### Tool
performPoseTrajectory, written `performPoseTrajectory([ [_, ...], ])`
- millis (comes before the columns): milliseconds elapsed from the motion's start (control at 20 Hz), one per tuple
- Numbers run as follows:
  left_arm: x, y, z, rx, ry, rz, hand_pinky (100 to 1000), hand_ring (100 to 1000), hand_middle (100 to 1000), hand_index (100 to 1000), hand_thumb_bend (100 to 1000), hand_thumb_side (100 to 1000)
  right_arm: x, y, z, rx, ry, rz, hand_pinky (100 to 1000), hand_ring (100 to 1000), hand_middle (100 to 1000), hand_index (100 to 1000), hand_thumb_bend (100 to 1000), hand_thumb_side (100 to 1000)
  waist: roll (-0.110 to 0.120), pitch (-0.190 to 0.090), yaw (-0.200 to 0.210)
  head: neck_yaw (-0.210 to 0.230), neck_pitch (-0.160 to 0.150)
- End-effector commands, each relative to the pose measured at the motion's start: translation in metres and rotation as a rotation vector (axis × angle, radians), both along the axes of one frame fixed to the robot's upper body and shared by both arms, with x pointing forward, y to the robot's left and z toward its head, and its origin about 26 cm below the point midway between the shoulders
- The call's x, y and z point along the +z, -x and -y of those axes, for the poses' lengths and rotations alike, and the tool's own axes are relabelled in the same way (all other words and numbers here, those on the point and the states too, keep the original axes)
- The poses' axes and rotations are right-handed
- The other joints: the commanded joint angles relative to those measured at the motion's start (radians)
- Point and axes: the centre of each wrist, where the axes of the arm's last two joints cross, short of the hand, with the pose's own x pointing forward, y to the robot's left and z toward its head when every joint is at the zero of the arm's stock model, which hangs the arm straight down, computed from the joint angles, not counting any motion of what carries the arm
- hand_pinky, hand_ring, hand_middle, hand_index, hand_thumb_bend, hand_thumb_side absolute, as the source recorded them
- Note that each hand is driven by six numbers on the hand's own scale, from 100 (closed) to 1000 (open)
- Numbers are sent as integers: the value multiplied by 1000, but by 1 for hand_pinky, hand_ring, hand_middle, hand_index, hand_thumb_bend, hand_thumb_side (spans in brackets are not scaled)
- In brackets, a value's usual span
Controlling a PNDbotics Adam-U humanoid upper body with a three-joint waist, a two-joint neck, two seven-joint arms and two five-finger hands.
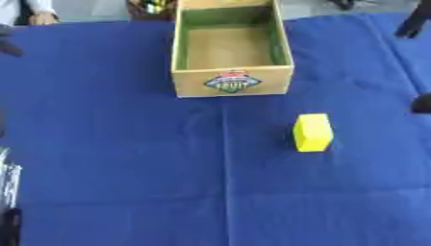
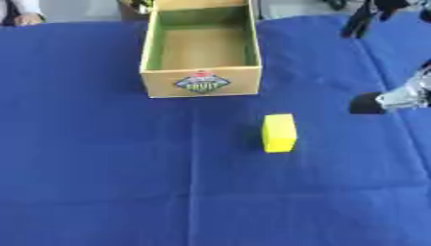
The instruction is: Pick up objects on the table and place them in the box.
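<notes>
A yellow block (image 1: 312, 132) stands upright on the blue tablecloth (image 1: 118, 144), right of centre. Behind it and to its left sits an open cardboard box (image 1: 232, 82) with a green-lined inside and a printed badge on its front wall; nothing shows inside it. My right hand (image 2: 394, 99) comes in from the right edge, a dark fingertip pointing left, well to the right of the block and apart from it. Another dark finger (image 2: 367, 20) of it shows near the upper right corner. A silver and black sliver of my left hand (image 1: 7, 180) shows at the lower left edge, and dark fingers of it at the upper left edge.
The cloth has fold creases running across it and down its middle. Dark items (image 1: 151, 6) lie past the table's far edge, left of the box. Bare cloth spreads in front of the block and to the box's left.
</notes>
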Motion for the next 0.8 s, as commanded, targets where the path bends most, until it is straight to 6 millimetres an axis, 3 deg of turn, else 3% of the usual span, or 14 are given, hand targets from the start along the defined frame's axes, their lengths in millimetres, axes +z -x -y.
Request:
performPoseTrajectory([
  [50, 8, 2, 1, -8, -11, 31, 412, 530, 556, 722, 100, 1000, 12, 6, -3, 1, 38, 33, 747, 833, 704, 860, 736, 547, -5, -19, 1, -9, -8],
  [400, 7, 3, 2, -10, -12, 26, 412, 530, 556, 722, 100, 1000, 22, 2, -15, 15, 86, 51, 761, 841, 704, 868, 830, 526, -7, -24, 3, -27, -5],
  [800, 6, 3, 2, -14, -12, 20, 412, 530, 557, 722, 100, 1000, 26, -18, -29, 5, 134, 4, 765, 846, 702, 864, 849, 486, -8, -30, 5, -33, -1],
])
